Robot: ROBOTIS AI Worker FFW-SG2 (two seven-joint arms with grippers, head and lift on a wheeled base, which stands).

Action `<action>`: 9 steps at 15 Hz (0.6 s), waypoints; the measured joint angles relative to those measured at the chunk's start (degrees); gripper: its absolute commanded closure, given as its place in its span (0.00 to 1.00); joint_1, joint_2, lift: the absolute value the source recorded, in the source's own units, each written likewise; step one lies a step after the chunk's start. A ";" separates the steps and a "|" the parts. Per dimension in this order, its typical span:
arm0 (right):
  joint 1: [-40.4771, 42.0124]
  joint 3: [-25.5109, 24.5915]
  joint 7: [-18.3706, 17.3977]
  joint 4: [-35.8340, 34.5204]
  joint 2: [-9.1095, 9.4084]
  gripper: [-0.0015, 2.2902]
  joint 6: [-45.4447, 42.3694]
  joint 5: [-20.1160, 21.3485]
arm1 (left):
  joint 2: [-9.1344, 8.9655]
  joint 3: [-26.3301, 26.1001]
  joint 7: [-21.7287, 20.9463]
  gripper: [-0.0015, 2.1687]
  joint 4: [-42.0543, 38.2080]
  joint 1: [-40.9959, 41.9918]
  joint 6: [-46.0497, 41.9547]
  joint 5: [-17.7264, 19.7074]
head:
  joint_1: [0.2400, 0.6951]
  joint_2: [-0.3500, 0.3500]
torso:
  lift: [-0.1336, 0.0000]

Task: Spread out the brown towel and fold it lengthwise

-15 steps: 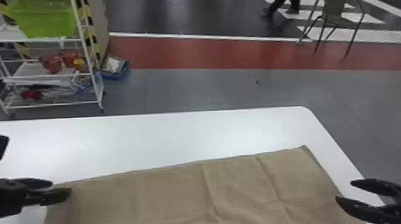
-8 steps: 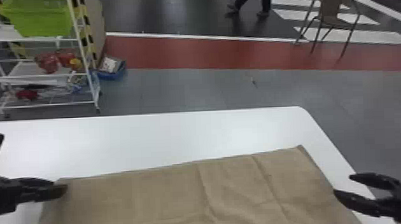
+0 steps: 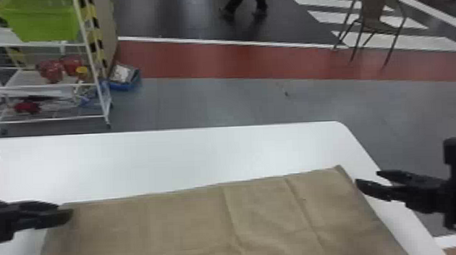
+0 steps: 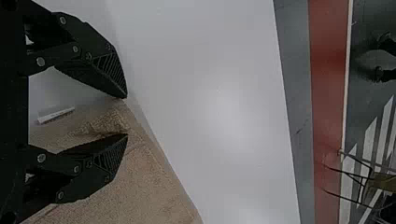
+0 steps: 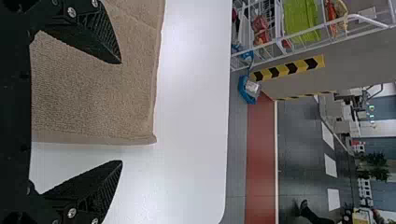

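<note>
The brown towel (image 3: 191,224) lies spread on the white table (image 3: 184,156), its far edge running crosswise and slanting, so that the right end sits nearer the table's far edge than the left. Its right edge comes back toward the robot, roughly alongside the table's right edge. The visible part is longest from left to right, but its near side runs out of the head view, so I cannot tell the true long axis. Two creases cross it from the far edge toward the near side. The left gripper (image 3: 65,208) is at the towel's far left corner, its fingers (image 4: 112,151) parted around a small pucker in the cloth. The right gripper (image 3: 367,177) is open wide by the far right corner, just off the towel's right edge. Compared with the earlier frames, the right gripper has moved toward the table's far edge, up to that corner; the left gripper has barely shifted, and the towel lies as before on the table.
</note>
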 measured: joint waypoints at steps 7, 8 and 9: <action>-9.50 2.98 -6.26 16.51 -3.83 0.06 -4.67 3.14 | -0.08 0.15 -1.12 0.28 -0.29 0.55 -2.64 -0.04 | 1.00 0.18 | 0.09; -10.32 3.35 -6.76 18.00 -4.05 0.06 -5.35 3.31 | -0.09 0.12 -1.16 0.28 -0.38 0.72 -2.79 -0.04 | 1.00 0.17 | 0.09; -11.29 3.85 -7.48 19.58 -4.18 0.07 -6.04 3.39 | -0.12 0.05 -1.22 0.28 -0.50 0.91 -2.89 -0.04 | 1.00 0.17 | 0.09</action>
